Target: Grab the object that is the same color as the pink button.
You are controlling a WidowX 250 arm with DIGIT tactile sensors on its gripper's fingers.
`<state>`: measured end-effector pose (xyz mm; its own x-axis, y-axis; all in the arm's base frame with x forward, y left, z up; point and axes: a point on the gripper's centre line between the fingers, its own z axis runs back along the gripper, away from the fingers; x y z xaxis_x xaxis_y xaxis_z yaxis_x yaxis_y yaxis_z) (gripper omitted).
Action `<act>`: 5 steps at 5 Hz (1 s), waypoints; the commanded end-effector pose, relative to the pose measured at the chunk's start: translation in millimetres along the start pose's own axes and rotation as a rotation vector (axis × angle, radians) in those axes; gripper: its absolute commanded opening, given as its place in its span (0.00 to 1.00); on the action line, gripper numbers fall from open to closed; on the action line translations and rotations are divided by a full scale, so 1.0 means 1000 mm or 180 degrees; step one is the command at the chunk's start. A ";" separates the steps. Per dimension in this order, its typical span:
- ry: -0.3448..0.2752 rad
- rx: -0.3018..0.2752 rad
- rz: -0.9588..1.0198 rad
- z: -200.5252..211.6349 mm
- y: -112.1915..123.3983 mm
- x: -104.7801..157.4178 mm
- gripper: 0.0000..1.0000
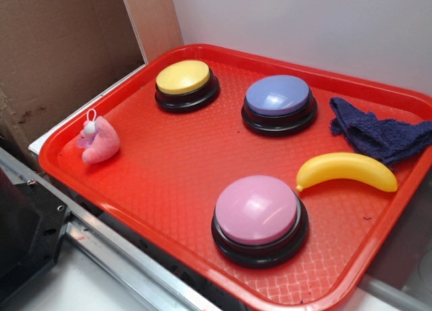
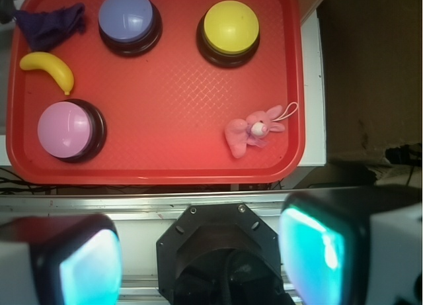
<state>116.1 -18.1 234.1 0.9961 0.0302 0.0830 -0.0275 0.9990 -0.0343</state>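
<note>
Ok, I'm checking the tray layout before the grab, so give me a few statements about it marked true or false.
1. The pink plush toy lies on the red tray. True.
2. The banana rests on top of the pink button. False: it lies beside it on the tray.
3. The tool is shut on the plush toy. False: its fingers are spread apart off the tray, holding nothing.
4. The blue cloth sits near the lavender button. True.
5. The yellow button has a black base. True.

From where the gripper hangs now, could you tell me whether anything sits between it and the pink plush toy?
Nothing visible does. The open gripper is off the tray's near edge; the pink plush toy lies alone on the red tray, apart from the yellow button.
</note>
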 end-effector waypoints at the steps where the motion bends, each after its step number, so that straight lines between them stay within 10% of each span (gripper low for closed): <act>1: 0.0000 0.0000 0.0000 0.000 0.000 0.000 1.00; 5: -0.0134 -0.0387 0.2448 -0.079 0.040 0.038 1.00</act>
<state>158.8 16.2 149.8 0.6956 0.7185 0.0045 -0.7040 0.6828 -0.1951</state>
